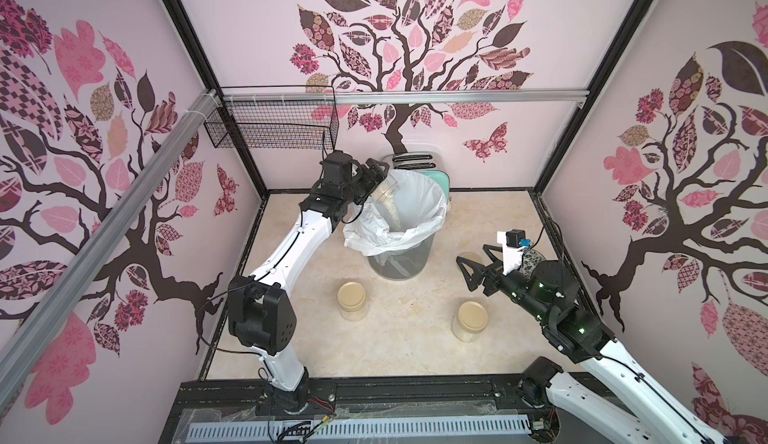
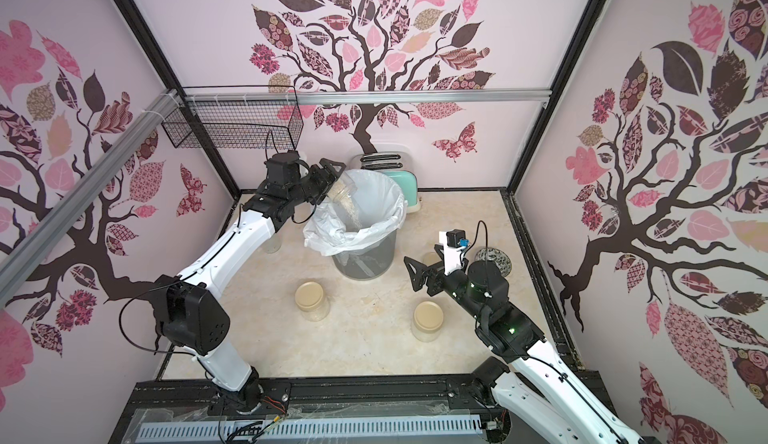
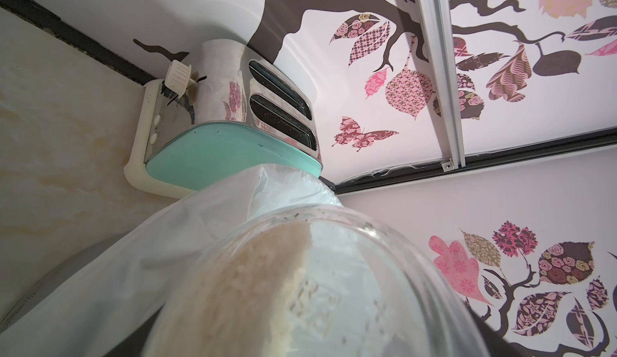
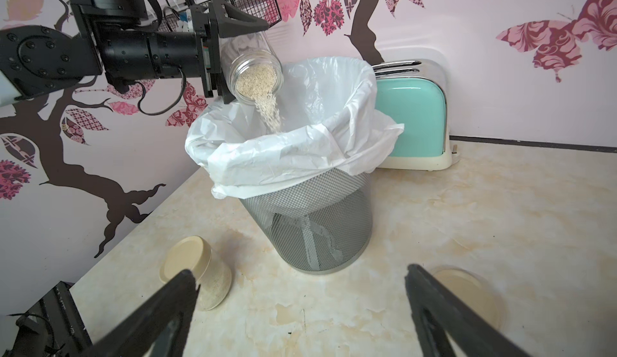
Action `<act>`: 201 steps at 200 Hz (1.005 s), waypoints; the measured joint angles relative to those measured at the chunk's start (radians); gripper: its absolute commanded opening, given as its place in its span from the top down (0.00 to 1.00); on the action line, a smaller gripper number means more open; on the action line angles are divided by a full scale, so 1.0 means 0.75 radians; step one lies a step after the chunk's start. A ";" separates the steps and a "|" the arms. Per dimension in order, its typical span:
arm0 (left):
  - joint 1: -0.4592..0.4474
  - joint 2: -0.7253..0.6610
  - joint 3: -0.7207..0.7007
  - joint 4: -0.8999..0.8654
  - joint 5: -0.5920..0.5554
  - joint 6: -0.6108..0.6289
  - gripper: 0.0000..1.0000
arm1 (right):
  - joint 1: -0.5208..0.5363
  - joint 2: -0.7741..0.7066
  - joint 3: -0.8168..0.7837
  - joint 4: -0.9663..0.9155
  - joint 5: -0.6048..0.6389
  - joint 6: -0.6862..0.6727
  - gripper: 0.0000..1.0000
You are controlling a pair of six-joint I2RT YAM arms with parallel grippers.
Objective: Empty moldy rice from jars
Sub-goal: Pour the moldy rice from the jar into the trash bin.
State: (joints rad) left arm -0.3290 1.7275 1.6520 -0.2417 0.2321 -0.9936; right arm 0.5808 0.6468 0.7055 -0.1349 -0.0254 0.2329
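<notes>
A: Mid-pour. Gripping open jar across its body with left tool, shut on the glass, mouth tipped down above bin near desk's far edge. Dropping moldy rice in a thin stream inside liner.

B: Seen. Looks close to liner's rim on the arm's side. Suggest shifting mouth toward bin centre to avoid spill on desk.

A: Agreed. Also tilt further, slowly. Judging by left wrist view, plenty of grains banked against the glass wall. Avoid hard shaking: smooth glass, could slip in the grip.

B: Right tool?

A: Spread wide, holding nothing, hovering over desk's right side, beside loose lid.

B: Remaining?

A: Front-left jar and front-right jar, standing upright toward desk's front edge, well apart, lids on, pale grains visible inside. Roughly a third through, by estimate. Finish this pour fully before righting.
</notes>
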 measured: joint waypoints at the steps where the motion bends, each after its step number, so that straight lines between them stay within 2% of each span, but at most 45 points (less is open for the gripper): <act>1: 0.000 0.000 0.001 -0.001 -0.001 0.001 0.37 | 0.000 0.000 -0.001 0.000 0.000 0.001 0.01; 201: -0.041 0.006 0.064 -0.095 -0.069 0.210 0.38 | 0.000 -0.081 -0.093 -0.026 -0.042 0.114 0.00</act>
State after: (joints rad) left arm -0.3599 1.7317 1.6997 -0.3130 0.1802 -0.8364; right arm 0.5808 0.5861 0.6361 -0.1543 -0.0570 0.3187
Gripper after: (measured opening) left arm 0.878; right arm 0.995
